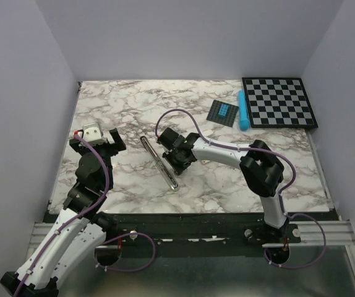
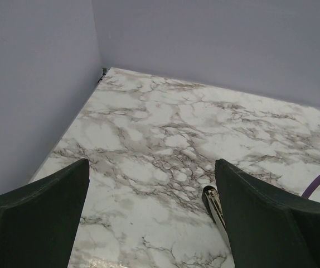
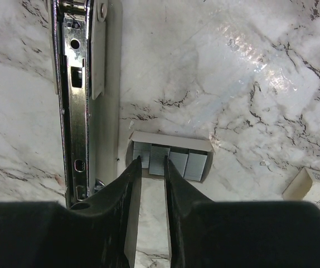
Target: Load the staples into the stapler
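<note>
The stapler [image 1: 159, 163] lies opened flat on the marble table, its silver channel [image 3: 76, 100] facing up. Just right of the channel sits the small white staples box [image 3: 171, 139] holding several grey staple strips [image 3: 196, 164] side by side. My right gripper [image 3: 153, 163] hovers over the box's near edge; its fingers are a narrow gap apart, with the tips at the second strip from the left [image 3: 159, 159]. They hold nothing that I can see. In the top view the right gripper [image 1: 176, 158] hides the box. My left gripper [image 2: 151, 223] is wide open and empty, left of the stapler's far end [image 2: 213, 202].
A checkerboard [image 1: 279, 102], a blue cylinder [image 1: 243, 110] and a dark square pad with blue cells [image 1: 222, 112] lie at the back right. A pale beige block [image 3: 316, 187] lies right of the staples box. Lilac walls close the table's sides.
</note>
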`<state>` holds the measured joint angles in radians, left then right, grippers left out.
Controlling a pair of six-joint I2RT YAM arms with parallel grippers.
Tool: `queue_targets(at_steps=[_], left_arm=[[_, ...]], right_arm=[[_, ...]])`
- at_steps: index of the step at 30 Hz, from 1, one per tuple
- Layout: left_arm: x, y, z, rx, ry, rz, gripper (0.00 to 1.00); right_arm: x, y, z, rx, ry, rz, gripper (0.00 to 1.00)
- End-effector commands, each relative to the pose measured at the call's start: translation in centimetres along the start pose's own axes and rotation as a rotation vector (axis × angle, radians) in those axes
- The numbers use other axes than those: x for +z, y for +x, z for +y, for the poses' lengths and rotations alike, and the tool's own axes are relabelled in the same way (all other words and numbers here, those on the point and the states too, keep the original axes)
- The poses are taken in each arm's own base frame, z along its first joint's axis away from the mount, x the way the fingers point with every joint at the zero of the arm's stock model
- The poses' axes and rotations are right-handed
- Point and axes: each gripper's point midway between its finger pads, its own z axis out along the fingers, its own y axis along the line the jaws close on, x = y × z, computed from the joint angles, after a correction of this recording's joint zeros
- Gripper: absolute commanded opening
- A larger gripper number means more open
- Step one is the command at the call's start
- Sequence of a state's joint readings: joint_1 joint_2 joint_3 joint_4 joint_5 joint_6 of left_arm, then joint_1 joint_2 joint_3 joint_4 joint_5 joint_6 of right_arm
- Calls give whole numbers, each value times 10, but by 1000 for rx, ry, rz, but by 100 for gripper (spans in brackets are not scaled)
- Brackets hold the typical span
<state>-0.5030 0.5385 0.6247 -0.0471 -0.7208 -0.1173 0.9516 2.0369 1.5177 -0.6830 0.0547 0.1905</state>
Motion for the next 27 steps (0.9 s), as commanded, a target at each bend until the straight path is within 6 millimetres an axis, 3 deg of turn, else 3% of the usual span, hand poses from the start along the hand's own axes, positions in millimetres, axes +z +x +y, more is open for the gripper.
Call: queue_targets(at_steps=[1,9,15,27], left_arm=[[0,-1,-1,-9,11,-2,99],[0,0,-1,-8,11,-1,99],[0,0,-1,-8,11,-1,99],[0,-2,0,-11,7,-5,99]], right_arm=[[9,2,1,2,24,25,31],[12,13,-26,8,175,56,34],[13,9,-14,-1,103,41,33],[9,5,-13,-10,94,28,18]])
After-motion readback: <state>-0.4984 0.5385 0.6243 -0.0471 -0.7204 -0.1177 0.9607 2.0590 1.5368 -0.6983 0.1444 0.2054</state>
